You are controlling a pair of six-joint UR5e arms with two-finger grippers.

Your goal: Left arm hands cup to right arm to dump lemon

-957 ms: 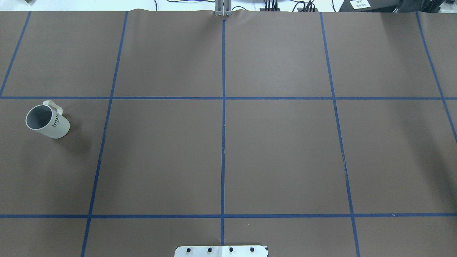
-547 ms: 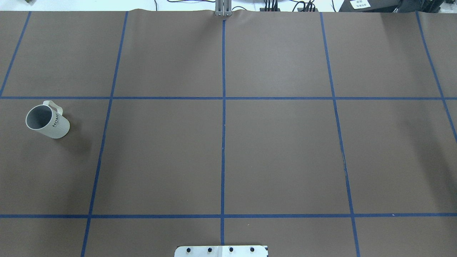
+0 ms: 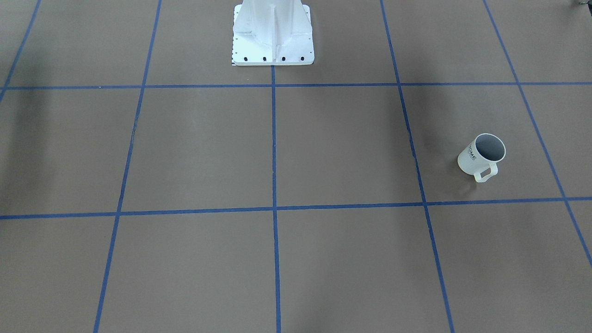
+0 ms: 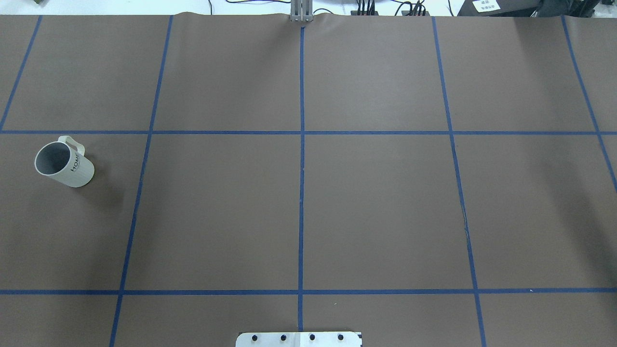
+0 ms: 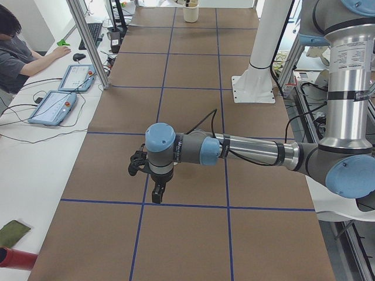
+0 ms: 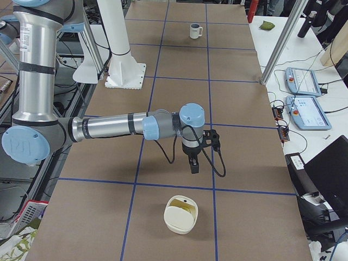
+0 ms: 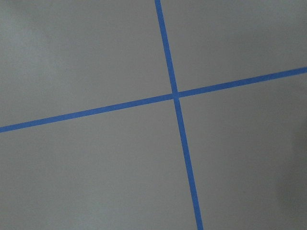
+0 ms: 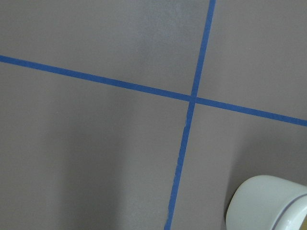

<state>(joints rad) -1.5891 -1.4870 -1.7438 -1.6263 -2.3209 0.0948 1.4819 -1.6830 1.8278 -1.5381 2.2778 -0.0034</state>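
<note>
The cup [image 4: 64,164] is a white mug with "HOME" lettering, standing upright at the table's left side, handle toward the far edge. It also shows in the front view as the cup [image 3: 481,157], and far off in the exterior right view as the cup [image 6: 195,31]. Only grey shows inside it; the lemon is hidden. My left gripper [image 5: 157,198] hangs fingers-down over the brown mat, seen only from the side, so I cannot tell its state. My right gripper [image 6: 193,167] hangs likewise near the table's right end, state not readable. Both wrist views show no fingers.
A white container [image 6: 181,215] with something yellowish inside sits near the right gripper; its rim shows as the container [image 8: 268,203] and far off as the container [image 5: 191,12]. The robot's white pedestal [image 3: 273,37] stands mid-table. A person [image 5: 17,52] sits at a side desk.
</note>
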